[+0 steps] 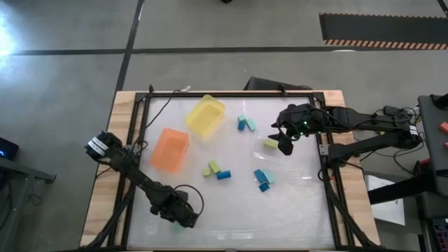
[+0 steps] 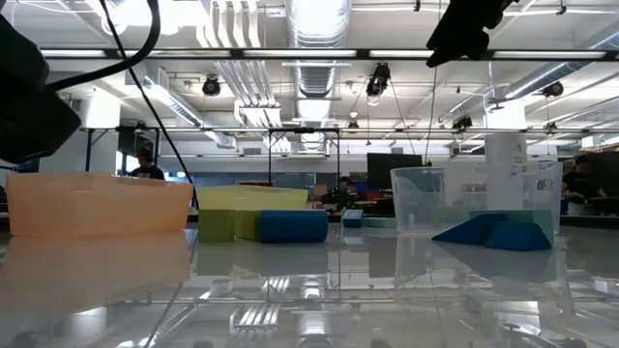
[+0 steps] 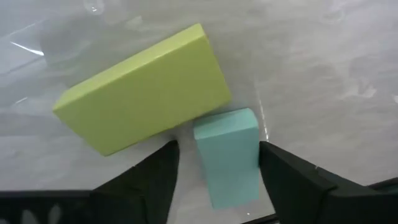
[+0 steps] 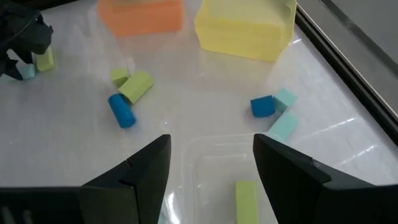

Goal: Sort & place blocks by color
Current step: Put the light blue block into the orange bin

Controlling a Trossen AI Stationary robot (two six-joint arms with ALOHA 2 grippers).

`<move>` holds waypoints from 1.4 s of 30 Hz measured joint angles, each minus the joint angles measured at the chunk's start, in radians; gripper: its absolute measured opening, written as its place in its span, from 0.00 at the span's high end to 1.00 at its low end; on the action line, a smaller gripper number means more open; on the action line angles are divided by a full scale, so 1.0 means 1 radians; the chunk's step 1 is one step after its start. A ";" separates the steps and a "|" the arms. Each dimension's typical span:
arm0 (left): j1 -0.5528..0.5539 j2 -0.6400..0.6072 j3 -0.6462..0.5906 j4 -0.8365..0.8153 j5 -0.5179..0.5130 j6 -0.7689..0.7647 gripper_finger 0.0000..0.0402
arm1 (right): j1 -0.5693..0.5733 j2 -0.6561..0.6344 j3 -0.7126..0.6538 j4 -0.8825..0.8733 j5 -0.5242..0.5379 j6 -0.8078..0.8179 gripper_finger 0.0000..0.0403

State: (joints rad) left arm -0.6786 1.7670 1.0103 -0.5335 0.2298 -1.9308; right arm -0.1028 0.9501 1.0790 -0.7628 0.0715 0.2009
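- Left gripper [image 3: 214, 165] is low at the table's near-left corner, fingers spread either side of a light teal block [image 3: 228, 155]; a yellow-green block [image 3: 143, 96] touches that block's far end.
- I'd square the fingers on the teal block's long sides before closing; otherwise the neighbour drags along.
- Right gripper [image 4: 211, 165] hovers spread and empty above the clear dish [image 4: 205, 152], which holds a yellow-green block [image 4: 246, 198].

two bins [image 1: 187, 133] left, dish [image 1: 280, 155] right

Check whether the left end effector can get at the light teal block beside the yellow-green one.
Probably yes: the left end effector is open, its fingers either side of the light teal block; the yellow-green block touches one corner only.
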 joint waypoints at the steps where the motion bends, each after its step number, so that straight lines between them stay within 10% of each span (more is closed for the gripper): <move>1: -0.001 0.000 0.000 -0.004 -0.001 0.000 0.56 | 0.000 0.000 0.000 0.000 0.000 -0.001 0.46; 6: -0.003 0.001 -0.001 -0.011 -0.002 0.000 0.72 | 0.000 0.000 0.000 0.000 0.000 -0.010 0.46; 26: 0.019 -0.156 0.152 -0.147 0.022 -0.001 0.72 | 0.000 -0.005 0.000 0.002 0.001 -0.012 0.46; 42: 0.290 -0.394 0.274 -0.576 0.024 0.230 0.72 | 0.001 -0.089 0.000 0.012 -0.004 0.106 0.46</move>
State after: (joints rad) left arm -0.3887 1.3730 1.2839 -1.1096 0.2539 -1.7008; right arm -0.1020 0.8613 1.0786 -0.7510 0.0671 0.3073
